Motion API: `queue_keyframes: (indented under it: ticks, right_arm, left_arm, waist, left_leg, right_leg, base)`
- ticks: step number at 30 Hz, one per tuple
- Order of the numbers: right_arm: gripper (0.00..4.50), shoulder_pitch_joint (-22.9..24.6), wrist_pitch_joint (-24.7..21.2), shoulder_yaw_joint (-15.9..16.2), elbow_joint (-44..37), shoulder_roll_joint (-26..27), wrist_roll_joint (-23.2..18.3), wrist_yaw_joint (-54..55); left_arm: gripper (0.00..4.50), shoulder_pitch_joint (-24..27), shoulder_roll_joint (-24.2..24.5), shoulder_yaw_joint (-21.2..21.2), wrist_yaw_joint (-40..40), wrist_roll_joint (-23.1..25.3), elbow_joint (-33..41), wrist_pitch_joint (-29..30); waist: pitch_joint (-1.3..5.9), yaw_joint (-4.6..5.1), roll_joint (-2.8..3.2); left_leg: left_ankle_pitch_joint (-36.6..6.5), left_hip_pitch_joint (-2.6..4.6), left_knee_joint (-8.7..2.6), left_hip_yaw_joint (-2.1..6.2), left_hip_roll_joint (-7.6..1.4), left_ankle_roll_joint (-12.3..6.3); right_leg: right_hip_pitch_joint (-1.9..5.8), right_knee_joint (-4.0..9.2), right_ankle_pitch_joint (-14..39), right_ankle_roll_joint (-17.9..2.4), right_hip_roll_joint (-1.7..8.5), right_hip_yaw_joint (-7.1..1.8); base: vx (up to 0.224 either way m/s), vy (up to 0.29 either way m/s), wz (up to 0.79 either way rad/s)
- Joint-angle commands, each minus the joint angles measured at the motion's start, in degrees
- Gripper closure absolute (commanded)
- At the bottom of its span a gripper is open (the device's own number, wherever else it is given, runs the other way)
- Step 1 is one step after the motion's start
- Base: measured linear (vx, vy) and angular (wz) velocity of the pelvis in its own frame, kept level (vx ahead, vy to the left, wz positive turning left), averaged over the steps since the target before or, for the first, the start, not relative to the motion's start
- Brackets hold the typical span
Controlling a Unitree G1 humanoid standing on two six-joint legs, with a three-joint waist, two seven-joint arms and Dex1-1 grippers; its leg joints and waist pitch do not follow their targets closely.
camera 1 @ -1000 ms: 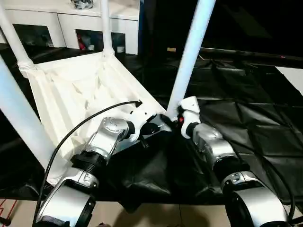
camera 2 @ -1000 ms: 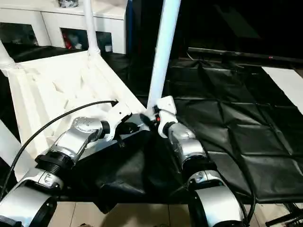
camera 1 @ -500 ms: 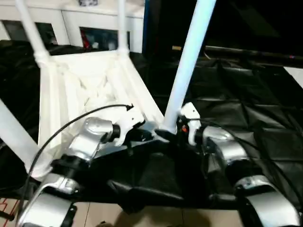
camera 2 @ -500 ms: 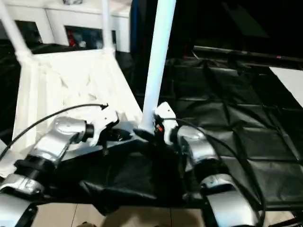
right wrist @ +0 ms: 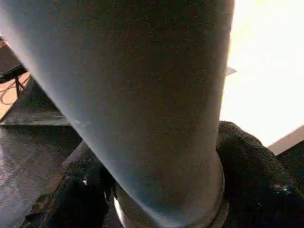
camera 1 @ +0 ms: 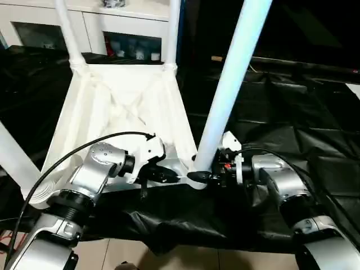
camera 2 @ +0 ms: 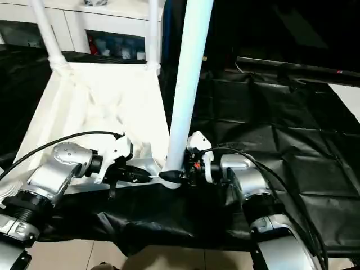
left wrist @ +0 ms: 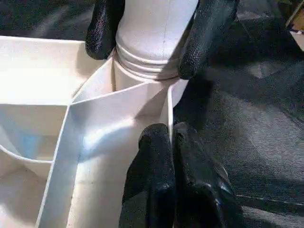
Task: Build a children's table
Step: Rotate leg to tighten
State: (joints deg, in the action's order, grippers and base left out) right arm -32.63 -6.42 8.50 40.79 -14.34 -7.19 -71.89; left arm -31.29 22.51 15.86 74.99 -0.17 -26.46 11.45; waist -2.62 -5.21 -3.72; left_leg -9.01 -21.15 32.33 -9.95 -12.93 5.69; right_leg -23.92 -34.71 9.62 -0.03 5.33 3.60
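Since the earlier frame your right gripper (left wrist: 156,42) has swung round at the foot of the near leg (camera 1: 228,95); a second ago it was already around that leg, and its two black fingers (left wrist: 209,33) still bracket the leg's ribbed base, one each side. The wrist view shows them against the plastic, so I read that as a clamp on the leg, though the grip looks loose rather than firm. Your left gripper (left wrist: 172,156) has its fingers pressed together, with the thin edge wall of the table top (camera 1: 121,107) running in between the tips, right next to that corner socket (camera 1: 197,179). The top lies upside down on the black sheet (camera 1: 292,118), ribs up, with the two far legs (camera 1: 67,28) standing in their sockets. Key relation: the near leg's long axis rises up out of the socket, leaning slightly to your right, and your right fingers cross it at the base. So any seating push has to run down that axis into the socket. Right arm is the one on it; left just steadies the rim.
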Motion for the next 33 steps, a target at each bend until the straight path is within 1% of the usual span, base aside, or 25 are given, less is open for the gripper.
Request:
queue_keyframes:
  ticks: [1,3,4,5,6,7,8,9,10,11,12,14,15,16,17,19,20,21,22,23,25,28,29,31,33]
  right_arm:
    - [1.69,0.78,-1.64,1.24,-0.66,0.75,0.20,-1.00]
    - [1.79,0.75,-1.67,1.09,-0.52,0.91,0.15,-0.61]
    - [1.79,0.46,-1.32,0.50,0.28,1.58,0.22,1.53]
    - [1.80,0.09,-1.14,0.00,1.18,2.24,0.37,3.95]
    - [1.80,-0.24,-0.99,-0.33,2.00,2.88,0.59,6.13]
    - [1.81,-0.60,-0.65,-0.65,3.08,3.64,1.20,9.38]
    - [1.83,-1.08,-0.66,-1.03,4.43,4.42,1.90,12.95]
    - [1.83,-1.61,-0.56,-1.44,5.86,5.26,2.58,16.37]
    - [1.83,-2.31,-0.85,-1.94,7.65,6.23,3.25,20.36]
    - [1.83,-3.04,-0.95,-2.18,9.48,7.43,4.04,24.44]
    - [1.83,-3.48,-0.98,-2.28,10.60,8.19,4.55,26.94]
    - [1.84,-4.13,-1.33,-2.48,12.22,10.08,5.30,31.60]
    - [1.84,-5.26,-2.24,-3.35,14.28,12.22,5.50,37.26]
    - [1.84,-5.41,-2.36,-3.47,14.56,12.50,5.52,38.02]
    - [1.84,-6.15,-2.43,-3.86,15.77,14.05,5.71,41.64]
    - [1.84,-6.32,-1.80,-3.69,16.04,14.57,5.84,41.95]
    - [1.84,-6.55,-0.66,-3.43,16.34,15.14,6.06,41.89]
    - [1.49,-6.91,-0.07,-3.56,16.80,15.17,5.89,41.35]
    - [1.49,-6.91,-0.07,-3.56,16.80,15.17,5.89,41.35]
    - [1.49,-7.16,0.18,-3.59,16.65,14.48,5.58,39.54]
    - [1.08,-7.25,0.43,-3.52,16.68,14.27,5.63,39.25]
    - [1.03,-6.96,3.30,-2.43,15.55,12.10,6.14,35.49]
    - [1.03,-6.27,5.33,-1.96,14.12,10.06,5.68,30.55]
    - [1.03,-5.99,6.12,-1.79,13.68,9.38,5.56,28.88]
    - [1.03,-5.73,7.16,-1.69,13.31,8.76,5.55,27.55]
  left_arm:
    - [4.50,-0.14,-2.55,0.83,-0.04,-1.64,2.12,-1.02]
    - [4.50,-0.19,-2.72,0.69,-0.67,-1.44,1.92,-1.02]
    - [4.50,-0.56,-3.39,0.13,-3.40,-0.66,0.92,-1.05]
    - [4.50,-0.97,-3.98,-0.33,-5.84,-0.18,0.07,-0.72]
    - [4.50,-1.31,-4.51,-0.72,-7.76,0.12,-0.60,-0.61]
    - [4.50,-1.68,-5.16,-1.12,-10.04,0.53,-1.21,-0.30]
    - [4.50,-2.02,-5.80,-1.45,-12.16,0.94,-1.67,0.32]
    - [4.50,-2.34,-6.40,-1.69,-13.93,1.34,-2.07,0.71]
    - [4.50,-2.68,-7.08,-1.85,-15.97,1.89,-2.36,1.51]
    - [4.50,-3.11,-7.97,-1.96,-18.66,2.72,-2.68,3.54]
    - [4.50,-3.38,-8.54,-2.02,-20.41,3.28,-2.87,4.96]
    - [4.50,-3.90,-10.03,-2.39,-24.52,4.36,-3.43,6.81]
    - [4.50,-4.45,-12.14,-3.49,-28.66,4.56,-3.92,8.18]
    - [4.50,-4.52,-12.42,-3.63,-29.20,4.58,-3.98,8.36]
    - [4.50,-4.58,-13.74,-3.53,-30.54,4.80,-3.77,8.90]
    - [4.50,-4.51,-14.20,-3.20,-30.82,4.87,-3.65,8.62]
    - [4.50,-4.37,-14.85,-2.77,-30.68,4.64,-3.33,8.42]
    - [4.50,-4.26,-15.04,-2.49,-29.98,4.46,-2.97,8.36]
    - [4.50,-4.26,-15.04,-2.49,-29.98,4.46,-2.97,8.36]
    - [4.50,-4.05,-14.65,-2.27,-28.66,4.12,-2.65,7.49]
    - [4.50,-4.01,-14.53,-2.24,-28.45,4.05,-2.58,7.48]
    - [4.50,-3.37,-12.86,-1.69,-25.06,3.44,-1.88,5.43]
    - [4.50,-2.87,-11.36,-1.19,-21.63,2.97,-1.43,3.63]
    - [4.50,-2.67,-10.82,-0.96,-20.22,2.78,-1.28,2.51]
    - [4.50,-2.51,-10.34,-0.87,-18.95,2.45,-1.04,2.40]
  waist:
    - [3.37,0.17,0.13]
    - [3.31,0.18,0.16]
    - [3.30,0.19,0.05]
    - [3.19,0.27,-0.02]
    - [3.17,0.37,-0.05]
    - [3.22,0.42,-0.23]
    - [3.14,0.55,-0.18]
    - [3.15,0.69,-0.22]
    - [3.13,1.00,-0.35]
    - [2.98,1.46,-0.25]
    - [3.05,1.94,-0.25]
    - [3.14,2.20,-0.24]
    - [3.04,2.41,-0.42]
    - [3.03,2.59,-0.36]
    - [3.09,2.80,-0.33]
    - [3.14,2.94,-0.38]
    - [3.16,2.91,-0.36]
    - [3.26,2.74,-0.73]
    - [3.25,2.75,-0.59]
    - [3.18,2.79,-0.58]
    - [3.19,2.79,-0.54]
    - [3.24,2.79,-0.32]
    - [3.34,2.67,-0.37]
    - [3.32,2.59,-0.37]
    - [3.36,2.44,-0.30]
  left_leg:
    - [-15.74,0.66,-3.67,-0.72,-0.41,-0.89]
    - [-16.09,0.70,-3.70,-0.72,-0.40,-0.84]
    - [-16.34,0.72,-3.67,-0.73,-0.39,-0.81]
    - [-16.86,0.82,-3.70,-0.71,-0.37,-0.47]
    - [-16.87,0.70,-3.75,-0.64,-0.33,-0.32]
    - [-16.63,0.60,-3.75,-0.59,-0.28,-0.18]
    - [-16.97,0.63,-3.81,-0.54,-0.18,0.18]
    - [-17.19,0.59,-3.81,-0.49,-0.19,0.47]
    - [-17.45,0.40,-3.89,-0.39,-0.03,0.91]
    - [-18.45,0.35,-3.97,-0.26,0.00,1.24]
    - [-19.29,0.52,-3.86,-0.15,0.02,1.63]
    - [-19.12,0.59,-3.71,-0.16,0.01,1.35]
    - [-19.62,0.58,-3.70,-0.20,0.09,1.03]
    - [-19.49,0.56,-3.71,-0.23,0.06,1.16]
    - [-19.54,0.48,-3.71,-0.15,0.12,1.15]
    - [-19.62,0.37,-3.70,-0.11,0.19,0.94]
    - [-19.96,0.54,-3.59,-0.23,0.15,0.53]
    - [-19.41,0.44,-3.53,-0.28,0.15,0.05]
    - [-19.20,0.34,-3.61,-0.24,0.13,-0.10]
    - [-19.34,0.23,-3.68,-0.27,0.13,-0.31]
    - [-19.41,0.26,-3.71,-0.25,0.09,-0.30]
    - [-19.89,0.28,-3.70,-0.23,0.09,-0.26]
    - [-19.71,0.27,-3.59,-0.30,0.05,-0.88]
    - [-19.30,0.28,-3.56,-0.41,-0.04,-1.24]
    - [-18.26,0.27,-3.59,-0.47,-0.09,-1.29]
  right_leg:
    - [2.76,3.97,14.89,-11.29,2.04,-1.94]
    - [2.68,4.07,15.55,-11.17,2.07,-1.94]
    - [2.63,4.13,16.23,-10.95,2.12,-1.97]
    - [2.47,4.35,17.53,-10.57,2.19,-2.03]
    - [2.56,4.38,18.15,-10.28,2.22,-2.02]
    - [2.67,4.37,18.70,-9.91,2.25,-1.97]
    - [2.54,4.59,20.49,-9.19,2.24,-1.93]
    - [2.55,4.55,21.13,-8.91,2.25,-1.94]
    - [2.66,4.67,22.70,-8.22,2.23,-1.83]
    - [2.52,4.91,24.97,-7.55,2.28,-1.75]
    - [2.37,5.09,27.20,-6.91,2.38,-1.69]
    - [2.23,5.33,27.03,-6.79,2.42,-1.76]
    - [2.11,5.44,27.21,-6.77,2.23,-1.65]
    - [2.04,5.33,27.12,-6.87,2.26,-1.72]
    - [2.09,5.43,27.27,-6.62,2.22,-1.64]
    - [2.17,5.46,26.97,-6.44,2.14,-1.56]
    - [1.96,5.57,26.59,-6.37,2.12,-1.64]
    - [2.06,5.39,25.65,-6.60,2.18,-1.66]
    - [2.13,5.32,25.17,-6.75,2.17,-1.67]
    - [2.15,5.35,24.90,-6.68,2.03,-1.62]
    - [2.16,5.31,24.60,-6.80,2.07,-1.65]
    - [2.17,5.34,24.48,-6.95,2.10,-1.68]
    - [2.30,5.31,23.03,-7.35,2.10,-1.70]
    - [2.20,5.13,21.44,-8.06,2.05,-1.80]
    - [2.37,4.82,19.33,-9.24,2.05,-1.84]
  base:
    - [0.000,0.000,0.00]
    - [0.000,0.000,0.00]
    - [0.000,0.000,0.00]
    - [0.000,0.000,0.00]
    - [0.000,0.000,0.00]
    - [0.000,0.000,0.00]
    - [0.000,0.000,0.00]
    - [0.000,0.000,0.00]
    - [0.000,0.000,0.00]
    - [0.000,0.000,0.00]
    - [0.000,0.000,0.00]
    - [0.000,0.000,0.00]
    - [0.000,0.000,0.00]
    - [0.000,0.000,0.00]
    - [0.000,0.000,0.00]
    - [0.000,0.000,0.00]
    - [0.000,0.000,0.00]
    - [0.000,0.000,0.00]
    - [0.000,0.000,0.00]
    - [0.000,0.000,0.00]
    - [0.000,0.000,0.00]
    - [0.000,0.000,0.00]
    - [0.000,0.000,0.00]
    - [0.000,0.000,0.00]
    - [0.000,0.000,0.00]
